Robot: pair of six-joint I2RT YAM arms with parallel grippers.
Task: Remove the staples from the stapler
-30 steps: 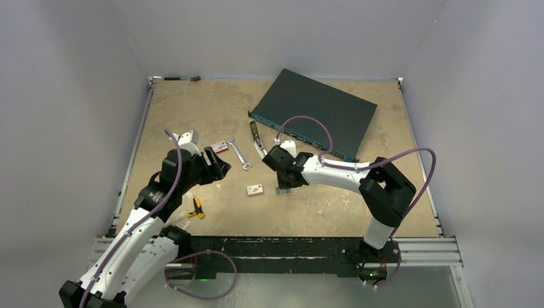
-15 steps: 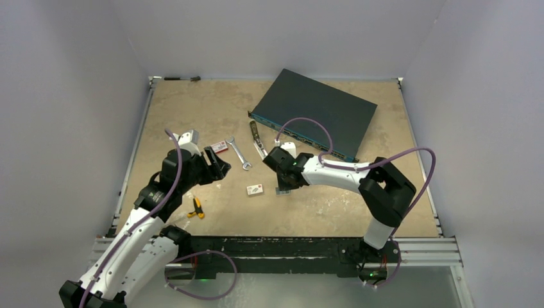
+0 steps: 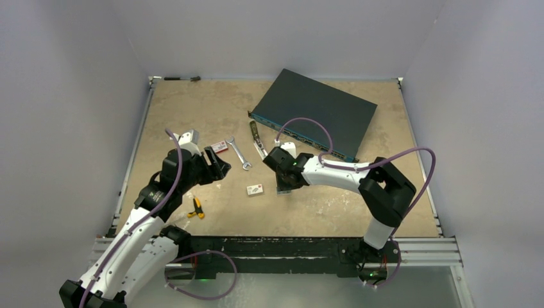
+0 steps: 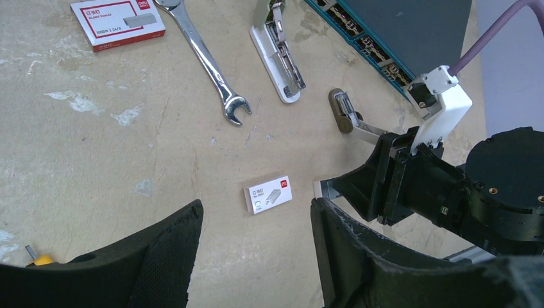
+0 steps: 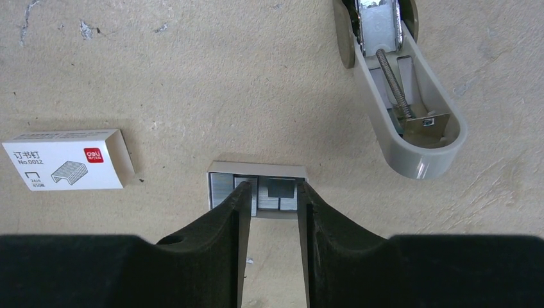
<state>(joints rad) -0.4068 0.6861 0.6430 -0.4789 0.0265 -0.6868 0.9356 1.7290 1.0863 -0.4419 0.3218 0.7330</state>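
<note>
The stapler [image 3: 258, 145] lies open near the table's middle, with an olive-green top and a silvery channel; it also shows in the left wrist view [image 4: 277, 58]. Silvery staples [image 5: 221, 190] lie as strips in a small open grey tray [image 5: 256, 168]. My right gripper [image 5: 274, 192] is open, with a narrow gap. Its fingertips [image 5: 244, 192] reach over the tray's near edge, and I cannot tell if they touch it. In the top view the right gripper [image 3: 283, 186] covers the tray. My left gripper [image 4: 255, 215] is open and empty, hovering above the table to the left [image 3: 218, 168].
A stubby grey piece [image 5: 410, 122] with a spring lies just right of the tray. A small white box [image 5: 64, 160] lies to its left. A wrench [image 3: 238, 153] and a red-and-white box [image 3: 219, 147] lie by the stapler. A dark network switch [image 3: 314, 112] is at the back, yellow pliers [image 3: 196, 208] at the front left.
The right gripper has edged slightly further over the staple tray. The left arm has not moved.
</note>
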